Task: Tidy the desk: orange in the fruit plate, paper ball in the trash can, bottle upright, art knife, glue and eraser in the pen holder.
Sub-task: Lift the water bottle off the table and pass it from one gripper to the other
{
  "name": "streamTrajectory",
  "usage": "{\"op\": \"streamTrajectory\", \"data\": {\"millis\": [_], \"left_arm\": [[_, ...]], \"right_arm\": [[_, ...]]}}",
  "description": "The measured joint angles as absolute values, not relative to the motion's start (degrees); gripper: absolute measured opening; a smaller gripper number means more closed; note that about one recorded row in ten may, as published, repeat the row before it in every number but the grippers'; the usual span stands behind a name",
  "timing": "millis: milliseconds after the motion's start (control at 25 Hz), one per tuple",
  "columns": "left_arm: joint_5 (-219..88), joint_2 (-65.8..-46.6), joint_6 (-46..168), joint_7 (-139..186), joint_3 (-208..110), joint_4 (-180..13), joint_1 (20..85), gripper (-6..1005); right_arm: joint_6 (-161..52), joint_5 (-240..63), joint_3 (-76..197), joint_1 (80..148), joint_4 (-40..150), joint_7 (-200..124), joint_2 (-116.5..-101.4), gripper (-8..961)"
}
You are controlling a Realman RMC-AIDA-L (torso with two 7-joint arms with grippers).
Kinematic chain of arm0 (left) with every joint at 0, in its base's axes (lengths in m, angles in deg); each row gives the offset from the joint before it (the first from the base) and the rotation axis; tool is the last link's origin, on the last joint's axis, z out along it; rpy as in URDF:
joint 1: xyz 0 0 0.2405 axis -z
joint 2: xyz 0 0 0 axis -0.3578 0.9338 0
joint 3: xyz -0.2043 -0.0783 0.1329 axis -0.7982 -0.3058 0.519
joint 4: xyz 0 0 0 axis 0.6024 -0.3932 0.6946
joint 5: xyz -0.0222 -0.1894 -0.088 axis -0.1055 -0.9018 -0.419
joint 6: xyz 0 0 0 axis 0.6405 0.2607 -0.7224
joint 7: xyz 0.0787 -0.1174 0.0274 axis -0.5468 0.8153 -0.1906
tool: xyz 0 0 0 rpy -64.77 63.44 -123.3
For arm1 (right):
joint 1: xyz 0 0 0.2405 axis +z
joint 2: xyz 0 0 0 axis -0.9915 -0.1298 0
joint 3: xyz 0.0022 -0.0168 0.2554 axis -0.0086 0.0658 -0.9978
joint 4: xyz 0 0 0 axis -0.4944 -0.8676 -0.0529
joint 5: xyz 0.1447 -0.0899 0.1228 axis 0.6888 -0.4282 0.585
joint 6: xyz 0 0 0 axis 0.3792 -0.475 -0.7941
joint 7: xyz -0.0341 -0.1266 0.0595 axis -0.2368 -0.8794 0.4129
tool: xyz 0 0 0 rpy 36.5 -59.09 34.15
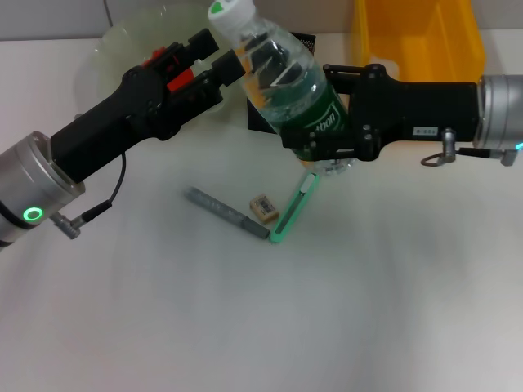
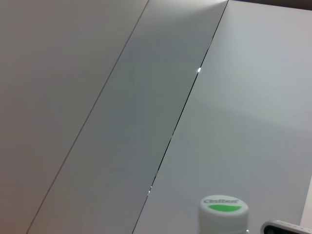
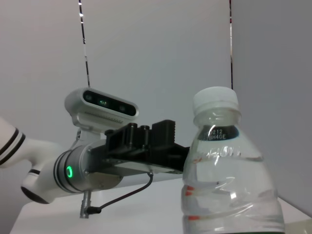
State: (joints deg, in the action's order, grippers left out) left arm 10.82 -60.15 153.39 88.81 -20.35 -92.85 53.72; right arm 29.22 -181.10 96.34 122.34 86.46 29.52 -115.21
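A clear bottle [image 1: 282, 77] with a white cap and green label is held off the table, leaning slightly. My right gripper [image 1: 323, 143] is shut on its labelled lower part. My left gripper [image 1: 219, 55] is at its shoulder, fingers [image 1: 203, 42] apart, both to one side of it. The cap shows in the left wrist view [image 2: 223, 212]. The right wrist view shows the bottle [image 3: 229, 170] with the left gripper [image 3: 165, 146] beside it. A green art knife [image 1: 292, 211], a grey glue stick [image 1: 227, 212] and an eraser [image 1: 263, 207] lie on the table. The orange and the paper ball are out of view.
A black mesh pen holder [image 1: 260, 118] stands behind the bottle. A pale green fruit plate [image 1: 135, 41] is at the back left. A yellow bin [image 1: 417, 41] is at the back right.
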Motion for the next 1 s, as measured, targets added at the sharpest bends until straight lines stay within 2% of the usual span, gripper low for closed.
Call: {"op": "streamTrajectory", "data": {"millis": [320, 1000], "left_arm": [[10.0, -60.36, 153.3, 83.9, -21.2, -89.7, 56.0, 689], [8.8, -60.36, 153.3, 81.7, -21.0, -88.7, 56.2, 669]], "right_arm": [[27.0, -181.0, 99.2, 124.1, 83.8, 29.5, -115.2, 763], [26.9, -180.0, 99.2, 124.3, 81.9, 28.7, -115.46, 762]]}}
